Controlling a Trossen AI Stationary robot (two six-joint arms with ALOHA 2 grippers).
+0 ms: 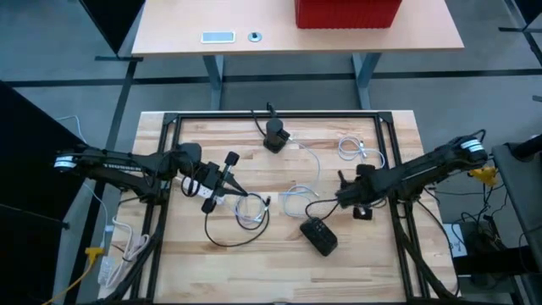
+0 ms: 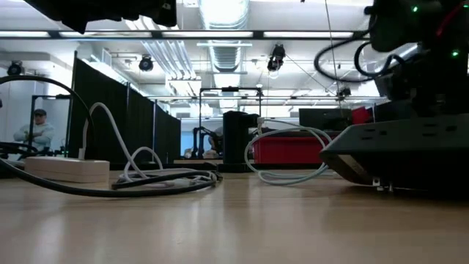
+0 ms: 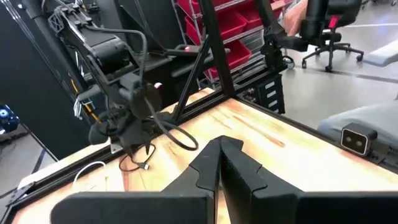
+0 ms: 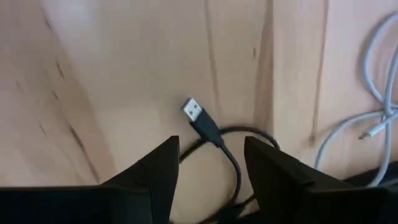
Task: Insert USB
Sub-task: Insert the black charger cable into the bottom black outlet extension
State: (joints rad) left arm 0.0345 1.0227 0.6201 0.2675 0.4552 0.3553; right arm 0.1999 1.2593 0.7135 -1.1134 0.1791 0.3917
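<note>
Our right hand [image 4: 208, 165] hovers part-open, empty, fingers astride black USB plug [image 4: 194, 112] lying on desk [image 1: 389, 263] right of centre, set for pickup. Our left hand [image 1: 227, 180] shut, empty, waits left, near white power strip [image 1: 210, 195].

On the light wooden table [image 1: 389, 263], the flat black box [image 1: 319, 236] lies right of the coiled black cable [image 1: 239, 222]; the small black upright block [image 1: 275, 135] stands behind both, white cables [image 1: 351, 148] to its right.
</note>
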